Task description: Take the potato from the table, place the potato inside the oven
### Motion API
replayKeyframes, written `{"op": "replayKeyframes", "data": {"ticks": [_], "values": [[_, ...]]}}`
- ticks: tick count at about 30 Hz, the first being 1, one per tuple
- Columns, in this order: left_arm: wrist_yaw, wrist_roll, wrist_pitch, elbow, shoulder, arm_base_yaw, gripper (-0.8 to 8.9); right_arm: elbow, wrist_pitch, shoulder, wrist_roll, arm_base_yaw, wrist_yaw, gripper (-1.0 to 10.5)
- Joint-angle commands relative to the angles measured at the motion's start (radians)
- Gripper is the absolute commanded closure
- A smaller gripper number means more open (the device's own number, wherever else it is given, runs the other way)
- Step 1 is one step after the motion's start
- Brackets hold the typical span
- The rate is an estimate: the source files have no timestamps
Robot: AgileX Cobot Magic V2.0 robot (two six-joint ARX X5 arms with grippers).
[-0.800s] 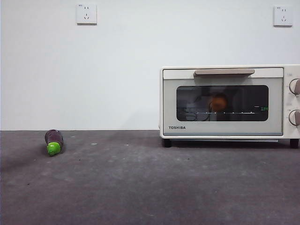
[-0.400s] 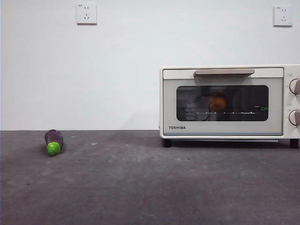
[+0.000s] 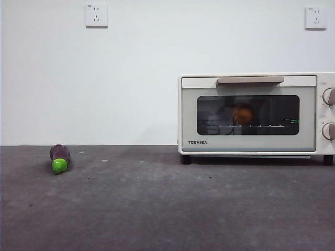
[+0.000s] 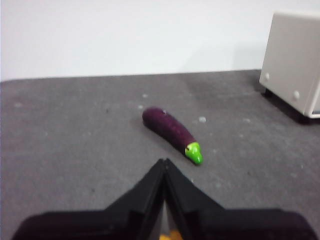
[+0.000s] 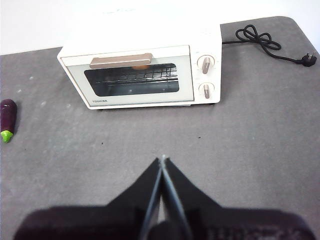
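Dark grey and mottled, the bench (image 3: 157, 209) runs beneath a plain white wall. On it the potato (image 3: 244, 113) sits inside the oven (image 3: 251, 83), an orange-brown lump on the wire rack behind the closed glass door. Left of the oven and well apart from it, a small eggplant (image 3: 59, 158) lies on its side, green cap toward the camera. Above the bench, the left gripper (image 4: 163, 163) and the right gripper (image 5: 162, 161) both have their jaws pressed together, holding nothing.
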Motion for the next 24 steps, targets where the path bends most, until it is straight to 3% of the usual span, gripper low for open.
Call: {"op": "replayKeyframes", "data": {"ticks": [1, 7, 11, 24], "values": [[-0.005, 0.014, -0.046, -0.015, -0.002, 0.004, 8.18, -0.002, -0.018, 0.0, 0.008, 0.0, 0.005, 9.5], [-0.009, 0.023, -0.05, -0.015, -0.002, 0.004, 8.17, -0.002, -0.018, 0.0, 0.008, 0.0, 0.005, 9.5], [-0.063, 0.023, -0.055, -0.015, -0.002, 0.004, 8.18, -0.002, -0.018, 0.0, 0.008, 0.0, 0.005, 9.5], [-0.062, 0.021, -0.044, -0.015, -0.001, 0.004, 8.18, -0.002, -0.018, 0.0, 0.008, 0.0, 0.005, 9.5]]}}
